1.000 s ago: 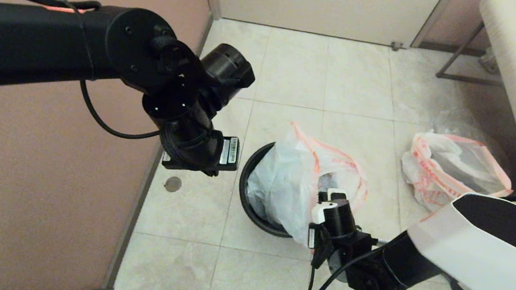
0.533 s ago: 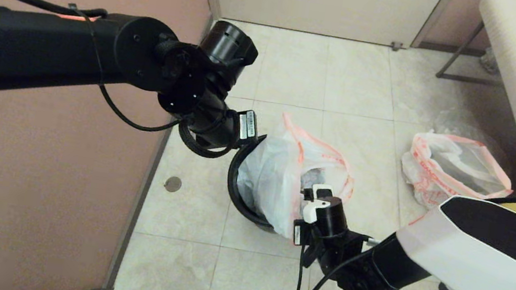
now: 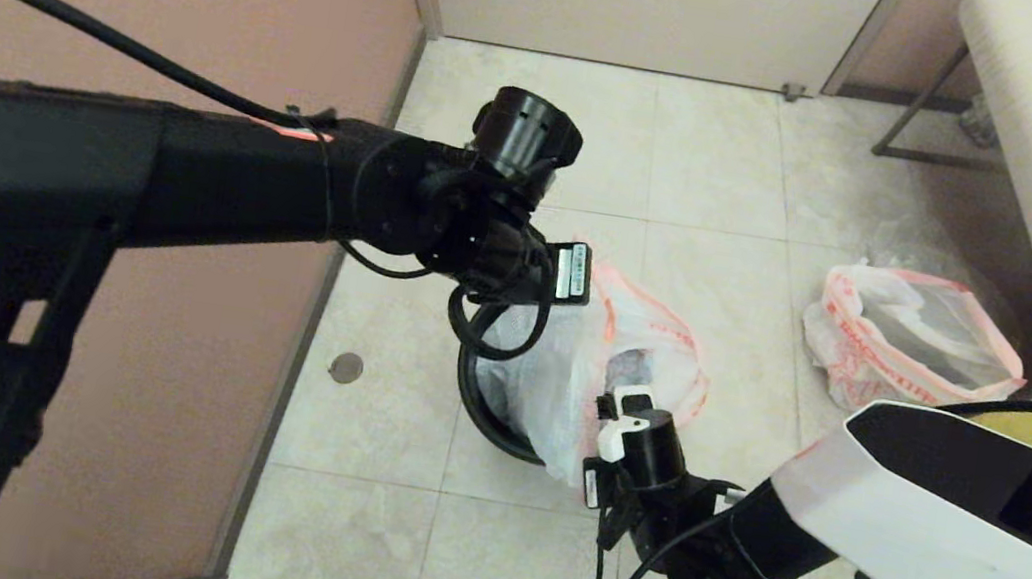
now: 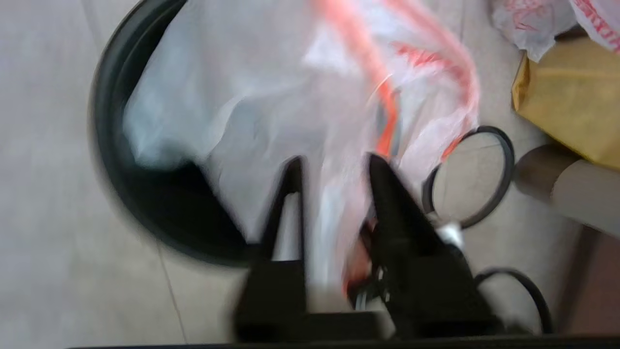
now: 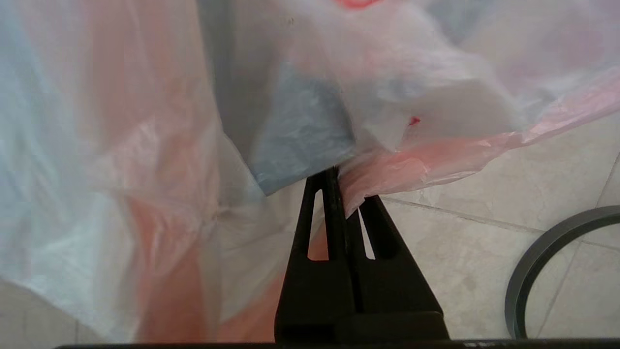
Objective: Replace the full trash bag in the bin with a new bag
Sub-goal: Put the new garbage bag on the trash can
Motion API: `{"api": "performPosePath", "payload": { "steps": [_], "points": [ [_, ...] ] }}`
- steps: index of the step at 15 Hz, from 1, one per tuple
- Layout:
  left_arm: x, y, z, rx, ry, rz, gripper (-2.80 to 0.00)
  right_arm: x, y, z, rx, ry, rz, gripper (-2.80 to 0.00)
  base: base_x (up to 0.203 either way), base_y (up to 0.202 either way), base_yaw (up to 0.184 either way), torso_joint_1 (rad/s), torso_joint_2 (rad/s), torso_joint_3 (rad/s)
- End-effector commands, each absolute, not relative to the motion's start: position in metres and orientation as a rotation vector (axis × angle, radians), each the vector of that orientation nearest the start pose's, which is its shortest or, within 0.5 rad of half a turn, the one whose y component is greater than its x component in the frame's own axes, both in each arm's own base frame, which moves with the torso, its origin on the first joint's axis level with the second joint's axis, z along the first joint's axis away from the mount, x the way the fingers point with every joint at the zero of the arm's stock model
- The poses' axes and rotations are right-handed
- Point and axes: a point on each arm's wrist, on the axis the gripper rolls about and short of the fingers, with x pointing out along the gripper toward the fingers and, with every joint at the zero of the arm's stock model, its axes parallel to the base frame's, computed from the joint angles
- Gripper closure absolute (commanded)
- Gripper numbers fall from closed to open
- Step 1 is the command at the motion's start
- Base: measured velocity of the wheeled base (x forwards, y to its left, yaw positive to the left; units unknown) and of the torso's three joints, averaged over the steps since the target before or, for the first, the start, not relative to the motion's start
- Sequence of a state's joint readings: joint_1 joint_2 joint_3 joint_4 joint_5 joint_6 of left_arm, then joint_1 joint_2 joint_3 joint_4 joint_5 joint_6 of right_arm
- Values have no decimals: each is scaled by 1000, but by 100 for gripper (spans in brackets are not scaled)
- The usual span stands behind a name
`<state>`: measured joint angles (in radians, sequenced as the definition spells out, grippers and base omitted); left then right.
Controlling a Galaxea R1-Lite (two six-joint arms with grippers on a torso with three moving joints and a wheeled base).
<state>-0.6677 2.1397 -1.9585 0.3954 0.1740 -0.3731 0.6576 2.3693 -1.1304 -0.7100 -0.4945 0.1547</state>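
Bag [image 3: 564,377] fills bin [image 3: 474,405], right tool [image 5: 339,186] pinching.

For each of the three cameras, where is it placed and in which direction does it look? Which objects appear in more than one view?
Head: on the robot's head, looking down at tiled floor, the bin and both arms.
Left wrist: behind the open left gripper, facing the full trash bag in the bin.
Right wrist: behind the right gripper, shut on the bag's edge.
Shared: the bag in all three; the grey hoop in both wrist views.
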Motion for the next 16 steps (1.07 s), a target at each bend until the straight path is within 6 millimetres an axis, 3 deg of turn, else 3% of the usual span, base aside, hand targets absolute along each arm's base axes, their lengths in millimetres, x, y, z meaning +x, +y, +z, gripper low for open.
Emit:
{"api": "performPosePath", "payload": {
  "steps": [1, 3, 7, 16],
  "points": [
    [355, -279, 216, -63, 605, -393, -280, 347, 258, 11, -145, 459, 126, 0, 0, 0, 0, 0, 0, 0],
    [364, -286, 203, -34, 574, -409, -280, 347, 259, 10, -161, 460, 131, 0, 0, 0, 0, 0, 0, 0],
    [376, -294, 194, -6, 489, -435, -280, 352, 257, 10, -156, 454, 122, 0, 0, 0, 0, 0, 0, 0],
    [400, -279, 185, 132, 416, -536, -280, 352, 258, 13, -165, 447, 127, 0, 0, 0, 0, 0, 0, 0]
  ]
}}
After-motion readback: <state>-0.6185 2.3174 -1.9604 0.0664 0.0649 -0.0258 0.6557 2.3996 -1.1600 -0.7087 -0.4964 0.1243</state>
